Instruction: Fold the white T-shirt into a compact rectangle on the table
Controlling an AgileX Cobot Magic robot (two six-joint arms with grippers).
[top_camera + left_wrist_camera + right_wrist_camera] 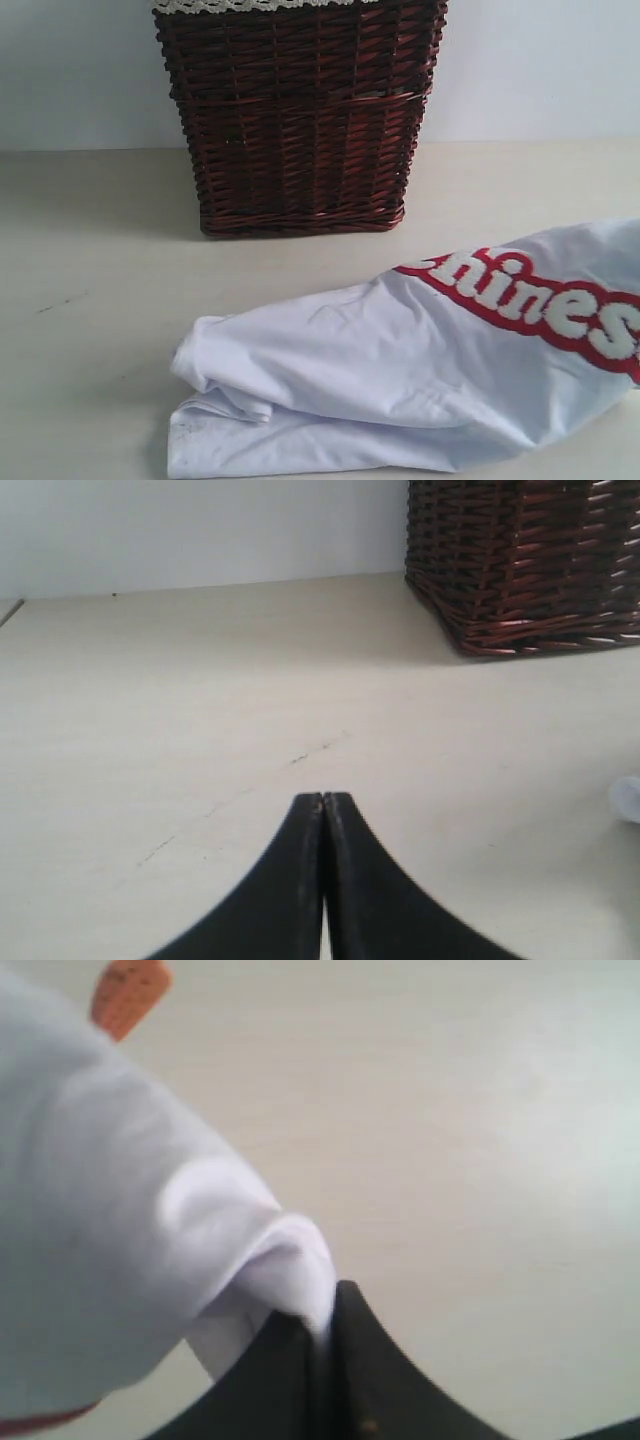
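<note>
fingers (285,890) of the left gripper (323,800) are pressed flat together, well above the table (90,300), whose pale surface runs open to the wall (200,530) behind, with a few faint dark marks on it. fingers (380,1370) of the right gripper (325,1320) are clamped on a bunched fold of the white t-shirt (400,370), with cloth bulging out past the tips. the shirt lies on the near right part of the table, its left end rumpled and doubled over itself, its red lettered band running out of the right edge of the exterior view. the wicker basket (300,120) stands at the back, well apart from the shirt, with open table between them and to its left. a lace-trimmed liner (260,5) shows at its rim; its inside is out of view. an orange patch (128,990) beyond the shirt is too blurred to name
</note>
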